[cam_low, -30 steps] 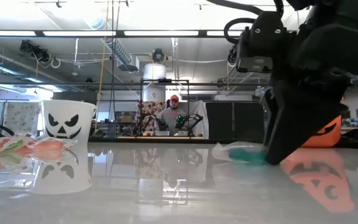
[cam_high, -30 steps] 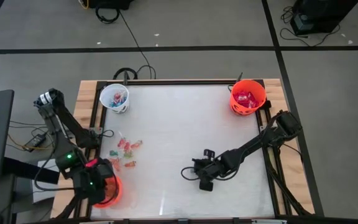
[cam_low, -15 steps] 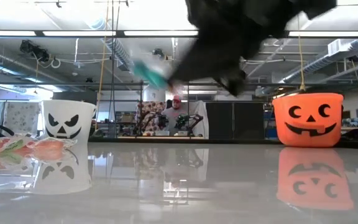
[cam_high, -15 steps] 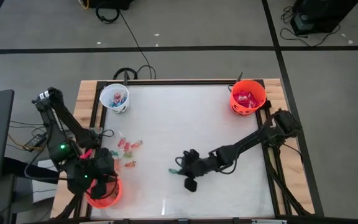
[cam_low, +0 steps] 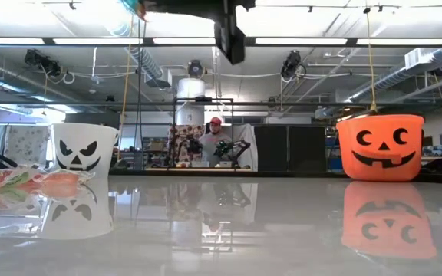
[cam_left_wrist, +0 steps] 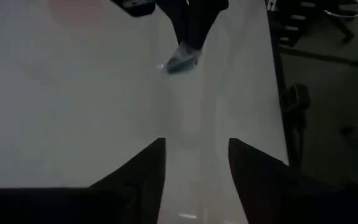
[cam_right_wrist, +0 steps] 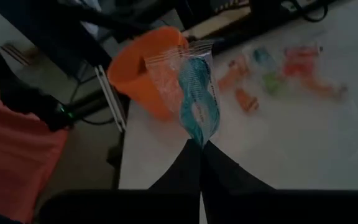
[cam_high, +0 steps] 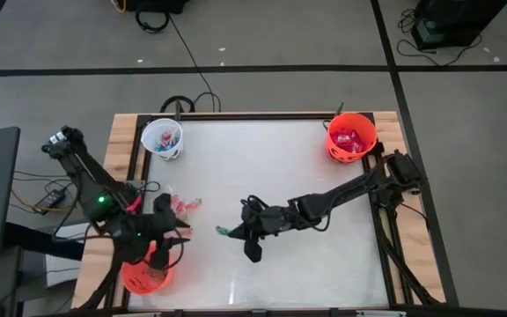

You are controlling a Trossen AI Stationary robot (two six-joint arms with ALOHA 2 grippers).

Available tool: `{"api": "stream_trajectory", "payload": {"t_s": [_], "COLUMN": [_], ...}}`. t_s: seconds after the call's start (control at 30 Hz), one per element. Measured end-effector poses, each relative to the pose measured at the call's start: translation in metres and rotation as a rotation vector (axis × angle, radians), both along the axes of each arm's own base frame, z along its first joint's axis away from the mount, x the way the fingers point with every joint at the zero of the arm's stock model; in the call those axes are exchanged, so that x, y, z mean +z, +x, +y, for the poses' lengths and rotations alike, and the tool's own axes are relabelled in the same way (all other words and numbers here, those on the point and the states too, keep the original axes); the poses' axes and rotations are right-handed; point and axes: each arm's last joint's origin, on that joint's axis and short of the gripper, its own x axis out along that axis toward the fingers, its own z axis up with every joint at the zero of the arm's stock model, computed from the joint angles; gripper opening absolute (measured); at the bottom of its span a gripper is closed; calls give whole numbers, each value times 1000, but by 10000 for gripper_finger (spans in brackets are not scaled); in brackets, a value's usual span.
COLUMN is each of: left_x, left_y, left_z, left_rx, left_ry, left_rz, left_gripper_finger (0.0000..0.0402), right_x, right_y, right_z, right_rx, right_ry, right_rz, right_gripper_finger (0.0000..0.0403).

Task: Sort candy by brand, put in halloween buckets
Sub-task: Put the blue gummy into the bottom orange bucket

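My right gripper (cam_high: 234, 233) hovers over the table's middle, shut on a teal-wrapped candy (cam_right_wrist: 197, 102), also seen as the teal candy (cam_high: 223, 232) from above. My left gripper (cam_left_wrist: 196, 163) stands open at the near left, beside the near orange bucket (cam_high: 145, 273), with nothing between its fingers. A loose pile of candy (cam_high: 181, 210) lies on the table left of centre. A white bucket (cam_high: 162, 138) stands at the far left and a second orange bucket (cam_high: 351, 136), holding red packets, at the far right. My right gripper pinches one end of the teal candy's wrapper (cam_right_wrist: 199, 135) between its two fingertips. The fingers slant down and point toward the table's left. The candy sticks out beyond the fingertips, lifted clear of the table.
The table's wooden frame (cam_high: 121, 132) runs along the edges. In the low view the white bucket (cam_low: 83, 149) stands at the left, an orange bucket (cam_low: 380, 147) at the right, and the candy pile (cam_low: 29, 184) at the near left. A person sits in the room behind.
My right gripper has risen from the table with the teal candy, which lay on the surface and now hangs clear, and has travelled toward the table's left. My left gripper has risen from above the near orange bucket, moved toward the table's middle and turned.
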Motion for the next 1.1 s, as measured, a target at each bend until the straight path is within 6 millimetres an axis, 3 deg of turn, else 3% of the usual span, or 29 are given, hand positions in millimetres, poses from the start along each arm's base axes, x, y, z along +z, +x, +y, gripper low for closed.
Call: {"api": "stream_trajectory", "payload": {"t_s": [0.3, 0.67, 1.1], "left_x": [6, 13, 8], "left_y": [19, 34, 63], "left_z": [12, 17, 14], "left_rx": [-8, -103, -240], "left_ry": [72, 79, 205], "left_rz": [-62, -122, -169], "left_gripper_finger": [232, 220, 207], "right_x": [20, 24, 25], "right_y": [10, 11, 10], "right_z": [-8, -8, -5], "right_rx": [9, 19, 60], "right_ry": [128, 210, 213], "right_rz": [-129, -152, -149], "right_gripper_finger": [5, 5, 4]}}
